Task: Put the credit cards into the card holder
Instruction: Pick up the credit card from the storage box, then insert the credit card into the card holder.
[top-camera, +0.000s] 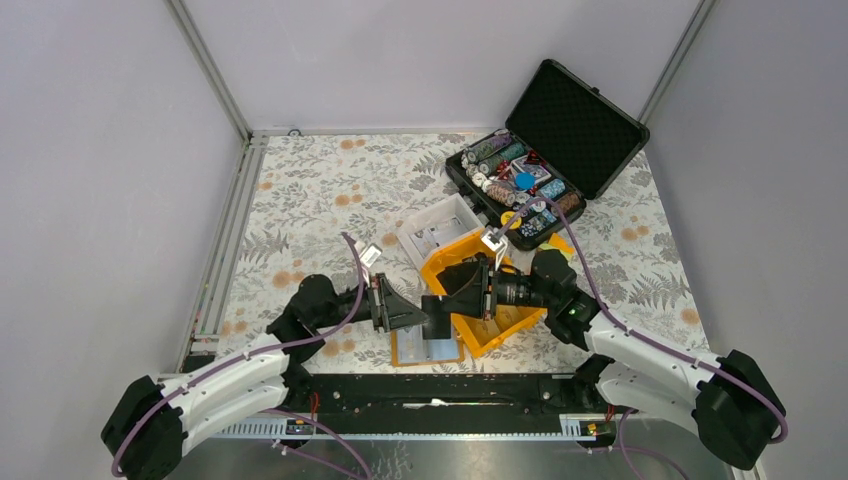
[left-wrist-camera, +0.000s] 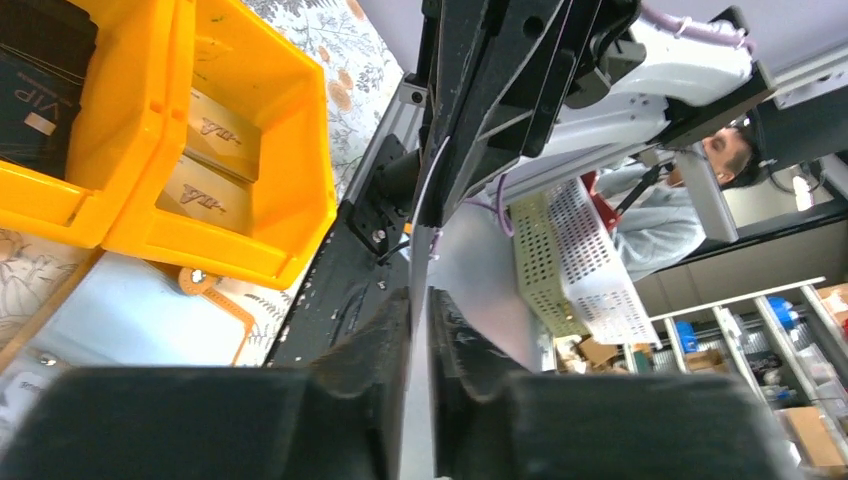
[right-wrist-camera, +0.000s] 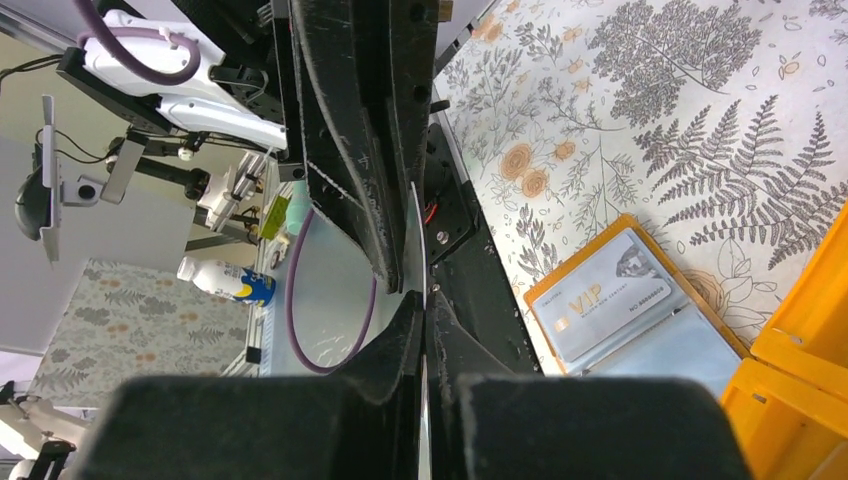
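Nearest the arm bases, at 6 o'clock from the point where the two grippers meet, the card holder (top-camera: 428, 350) is laid open and flat on the fern-printed table cover (top-camera: 330, 190). Its contents are made out only in the right wrist view, where a VIP card (right-wrist-camera: 600, 292) is seen lying in one pale pocket.

Just beyond the holder, a credit card (right-wrist-camera: 420, 250) is held flat, clear of the table, with a gripper at each end. In the top view this card is seen as a black rectangle between the fingers. It is shown by the wrist cameras, as a thin pale line. The right gripper (right-wrist-camera: 423, 335) is pressed together on the card, with no gap seen beside it. The left gripper (left-wrist-camera: 420, 340) is set about the opposite end, its fingers close on either side with a pale sliver left between them. Whether its pads press the card cannot be told.

At 2 o'clock from the grippers an orange compartment bin (top-camera: 503, 325) is seen, largely covered by the right arm in the top view. In the left wrist view, tan boxes (left-wrist-camera: 205, 150) are revealed in one compartment and a black VIP-lettered item (left-wrist-camera: 40, 90) in the next. At 12 o'clock a clear plastic tub (top-camera: 440, 225) is placed. Farthest, at 1 o'clock, a black case (top-camera: 580, 120) is opened, with poker chips (top-camera: 505, 165) inside.
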